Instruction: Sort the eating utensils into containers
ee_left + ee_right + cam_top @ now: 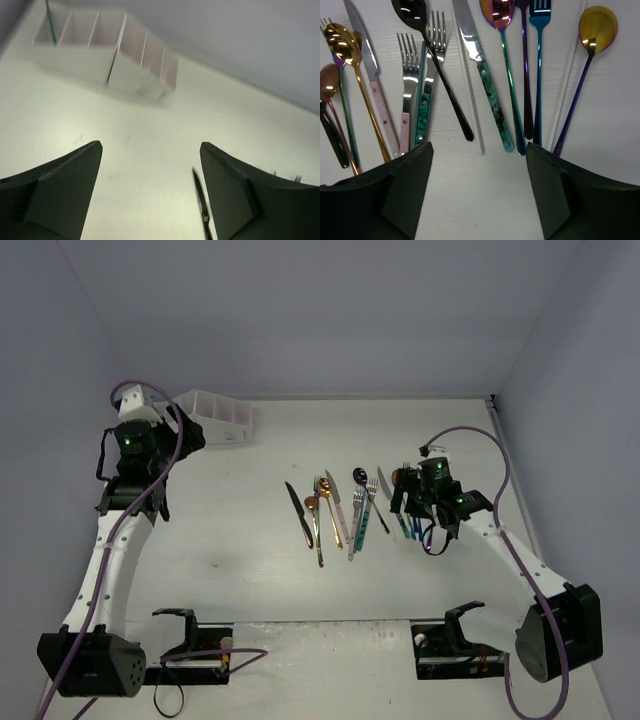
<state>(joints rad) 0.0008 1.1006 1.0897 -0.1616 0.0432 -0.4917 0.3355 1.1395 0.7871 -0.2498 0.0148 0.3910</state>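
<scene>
The eating utensils lie in a row mid-table [345,510]. In the right wrist view I see a black spoon [427,50], a teal-handled knife [492,100], an iridescent spoon [498,12], a blue fork [540,15], a gold-bowled purple spoon [596,27], a gold spoon [342,42] and a pink-handled knife [380,110]. My right gripper [479,150] is open and empty just above their handle ends [410,505]. The white rack of containers [218,417] stands at the back left. One teal utensil [48,20] stands in its leftmost compartment. My left gripper [150,150] is open and empty, short of the rack [120,65].
A black knife [201,200] lies on the table well to the right of my left gripper; it is the leftmost of the row [297,512]. Two thin white sticks [472,115] lie among the utensils. Grey walls close the back and both sides.
</scene>
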